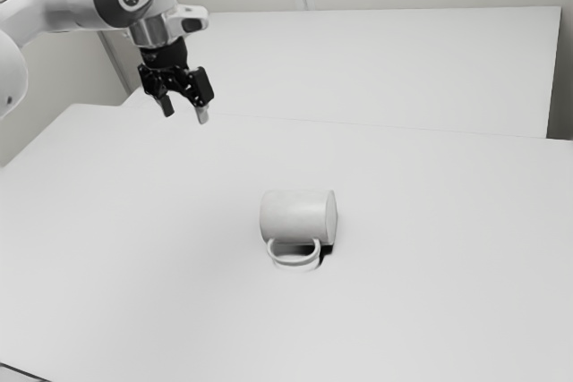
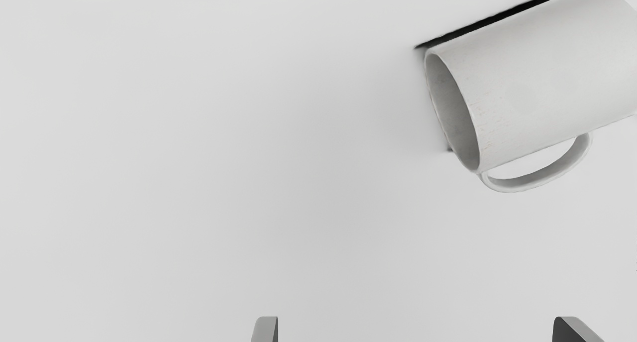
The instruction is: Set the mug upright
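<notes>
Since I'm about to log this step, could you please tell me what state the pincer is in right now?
Pincer: open, holding nothing; the white mug lies on its side, apart from it.

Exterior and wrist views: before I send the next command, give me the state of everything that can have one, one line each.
Mug: lying on its side, not upright, not held.
Mug handle: out to the side, toward the exterior camera.
Gripper: open, raised above the table, apart from the mug.
Table: bearing the mug.
</notes>
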{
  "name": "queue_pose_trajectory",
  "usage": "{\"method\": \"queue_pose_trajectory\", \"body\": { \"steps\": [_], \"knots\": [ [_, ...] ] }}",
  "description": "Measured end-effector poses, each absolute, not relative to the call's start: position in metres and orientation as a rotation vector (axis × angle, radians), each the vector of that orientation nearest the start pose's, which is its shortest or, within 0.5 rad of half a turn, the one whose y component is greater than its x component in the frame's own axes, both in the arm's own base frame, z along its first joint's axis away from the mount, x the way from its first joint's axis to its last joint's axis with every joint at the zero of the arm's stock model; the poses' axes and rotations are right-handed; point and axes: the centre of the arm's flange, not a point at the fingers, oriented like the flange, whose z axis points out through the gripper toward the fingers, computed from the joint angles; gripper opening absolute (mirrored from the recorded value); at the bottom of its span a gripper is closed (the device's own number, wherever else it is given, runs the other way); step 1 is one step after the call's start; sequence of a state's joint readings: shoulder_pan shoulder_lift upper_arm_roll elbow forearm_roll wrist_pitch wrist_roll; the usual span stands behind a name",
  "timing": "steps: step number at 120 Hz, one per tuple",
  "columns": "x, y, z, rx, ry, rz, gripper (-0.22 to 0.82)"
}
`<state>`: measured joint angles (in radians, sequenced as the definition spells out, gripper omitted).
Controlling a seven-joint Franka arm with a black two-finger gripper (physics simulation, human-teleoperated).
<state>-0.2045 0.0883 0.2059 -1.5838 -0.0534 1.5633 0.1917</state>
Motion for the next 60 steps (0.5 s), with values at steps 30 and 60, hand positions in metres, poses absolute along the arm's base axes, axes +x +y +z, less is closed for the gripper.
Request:
{"method": "queue_pose_trajectory", "body": {
  "steps": [30, 60],
  "knots": [
    [0.586, 0.034, 0.506, -3.364, 0.136, 0.156, 0.6],
    [0.565, 0.047, 0.413, -3.704, -0.144, 0.291, 0.6]
  ]
}}
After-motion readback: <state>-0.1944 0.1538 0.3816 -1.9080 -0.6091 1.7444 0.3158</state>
